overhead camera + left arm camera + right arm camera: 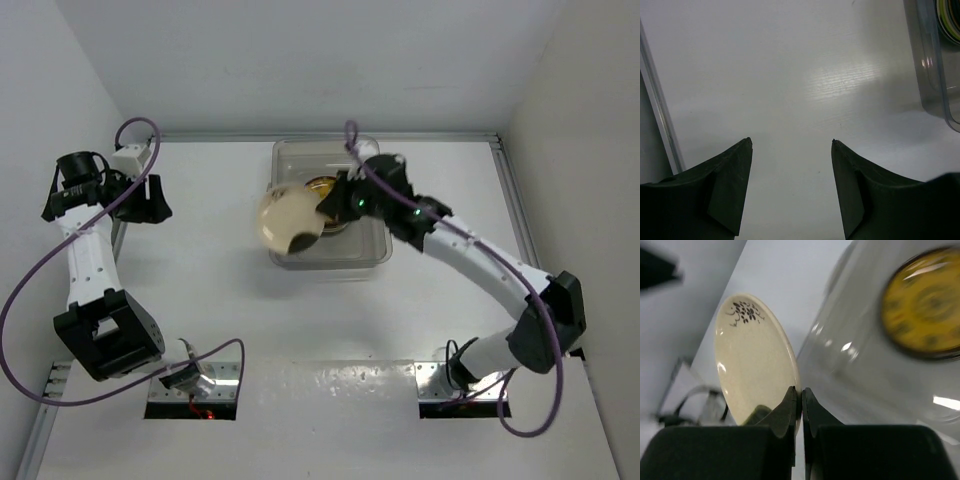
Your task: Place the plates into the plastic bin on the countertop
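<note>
My right gripper point(801, 388) is shut on the rim of a cream plate point(752, 367) with a dark floral blotch. From above, that cream plate point(288, 222) hangs tilted over the left edge of the clear plastic bin point(372, 255), with the right gripper point(333, 205) on its right rim. A yellow-brown patterned plate point(922, 302) lies inside the bin point(860, 375). My left gripper point(792, 142) stands open over the bare white countertop point(790, 75), nothing between its fingers. From above, the left gripper point(150, 200) sits far left of the bin.
The bin's corner point(935, 70) shows at the right of the left wrist view, a plate's rim point(950, 15) inside it. A metal rail point(657, 115) runs along the countertop's left edge. White walls close in the back and sides.
</note>
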Tool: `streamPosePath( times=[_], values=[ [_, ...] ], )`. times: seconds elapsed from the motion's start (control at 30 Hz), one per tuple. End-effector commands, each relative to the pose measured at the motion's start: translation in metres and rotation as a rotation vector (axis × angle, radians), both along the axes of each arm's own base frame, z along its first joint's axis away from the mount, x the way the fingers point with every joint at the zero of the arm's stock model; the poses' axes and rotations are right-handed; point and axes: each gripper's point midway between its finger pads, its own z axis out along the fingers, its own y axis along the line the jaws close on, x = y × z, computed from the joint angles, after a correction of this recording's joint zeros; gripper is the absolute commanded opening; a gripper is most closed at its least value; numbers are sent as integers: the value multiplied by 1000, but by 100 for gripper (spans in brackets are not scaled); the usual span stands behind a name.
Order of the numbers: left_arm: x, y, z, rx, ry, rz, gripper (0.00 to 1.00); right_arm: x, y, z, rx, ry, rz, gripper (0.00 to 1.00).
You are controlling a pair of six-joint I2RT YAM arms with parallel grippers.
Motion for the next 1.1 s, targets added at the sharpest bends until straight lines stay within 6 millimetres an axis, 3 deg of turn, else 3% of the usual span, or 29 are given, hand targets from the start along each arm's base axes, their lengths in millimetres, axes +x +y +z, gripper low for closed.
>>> streamPosePath(
  times=[0.0,0.03,0.1,0.13,0.17,0.2,0.23,0.27,0.33,0.5,0.53,0.57,0.6,0.67,0.7,0.73,0.8,0.87,0.9,0.93,0.97,1.0,1.03,1.07],
  values=[
    [0,4,3,-10,-14,5,67,68,-41,5,1,9,-171,0],
    [0,7,2,-15,-5,14,67,88,-58,-6,-5,34,-231,0],
    [3,8,1,-26,2,22,67,122,-83,3,22,23,-327,0],
    [4,12,0,-37,10,39,67,134,-85,-18,-1,58,-339,0],
    [4,13,0,-37,10,39,67,145,-86,-8,11,38,-345,0],
    [7,12,0,-51,11,39,67,158,-94,-33,-13,87,-362,0],
    [8,13,-4,-58,23,39,67,161,-92,-39,-14,105,-354,0],
    [8,13,-4,-58,23,39,67,170,-91,-27,6,94,-353,0],
    [12,15,-9,-65,36,40,67,176,-93,-58,-31,173,-352,0],
    [13,16,-15,-77,53,58,67,191,-100,-91,-69,190,-407,1],
    [13,16,-15,-77,53,58,67,195,-103,-94,-71,189,-420,5],
    [13,16,-15,-77,53,58,67,197,-103,-105,-82,204,-421,23],
    [13,16,-15,-77,53,58,67,200,-103,-103,-87,193,-416,36],
    [13,16,-15,-77,53,58,67,199,-101,-114,-126,203,-377,76],
    [12,18,-16,-69,57,65,67,203,-96,-102,-147,172,-340,97],
    [12,18,-16,-63,55,58,67,197,-96,-105,-187,185,-303,100],
    [12,18,-16,-63,55,58,67,192,-91,-82,-209,156,-254,100],
    [11,18,-13,-58,46,58,68,183,-98,-73,-239,139,-238,100],
    [11,18,-13,-58,46,58,68,177,-105,-32,-212,61,-258,100],
    [9,17,-13,-58,46,58,68,164,-112,-40,-228,84,-262,100],
    [9,17,-13,-58,46,58,68,163,-130,-37,-233,87,-297,100],
    [9,17,-10,-47,36,52,68,153,-141,-13,-210,55,-317,100],
    [9,17,-10,-47,36,52,68,135,-155,-14,-214,84,-341,100],
    [7,16,-13,-51,44,52,68,129,-191,2,-203,85,-423,100]
  ],
)
